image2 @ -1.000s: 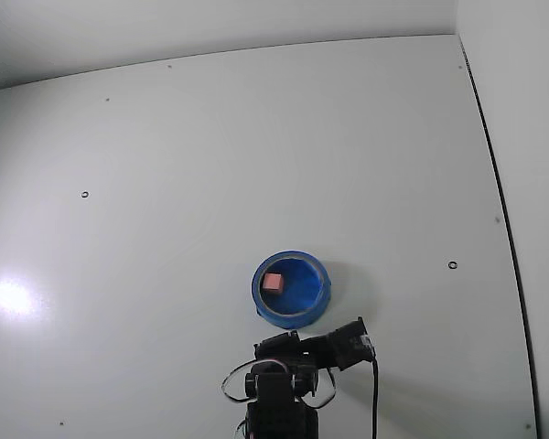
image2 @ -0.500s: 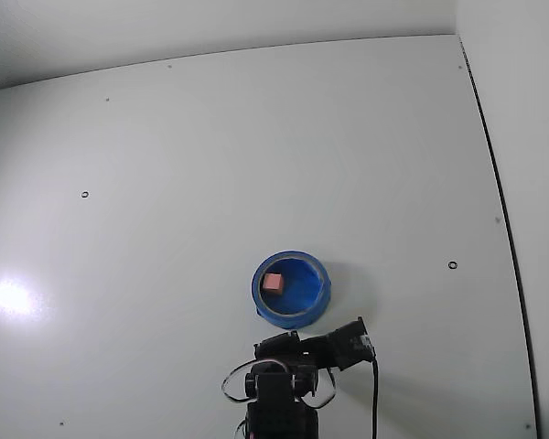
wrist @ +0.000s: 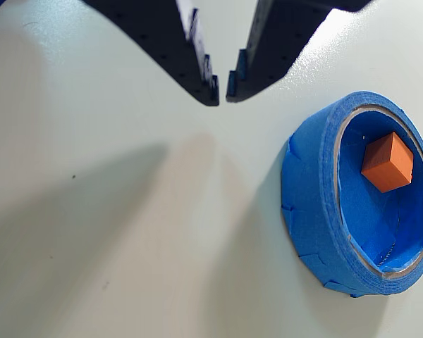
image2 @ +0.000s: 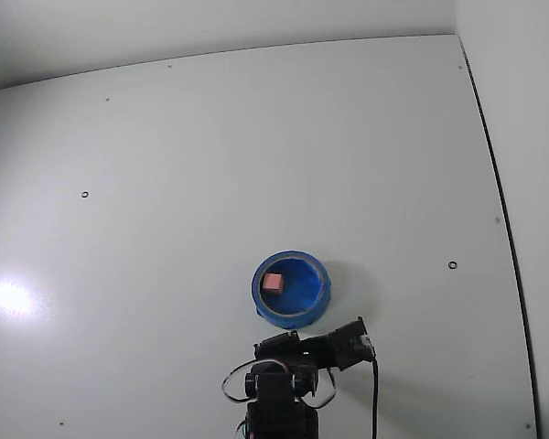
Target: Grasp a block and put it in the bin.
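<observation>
The block (wrist: 388,163) is a small salmon-orange cube that lies inside the bin (wrist: 307,176), a round blue bowl with a thick rim, at the right of the wrist view. My gripper (wrist: 222,91) hangs at the top of that view, to the left of the bin and apart from it. Its tips almost touch and hold nothing. In the fixed view the block (image2: 272,283) lies in the left part of the bin (image2: 317,294), and my folded arm (image2: 284,384) sits just below the bin at the bottom edge.
The white table (image2: 256,165) carries a few small dark screw holes (image2: 452,265). Its right edge (image2: 499,201) runs down the right side of the fixed view. A black cable (image2: 375,402) hangs from the arm.
</observation>
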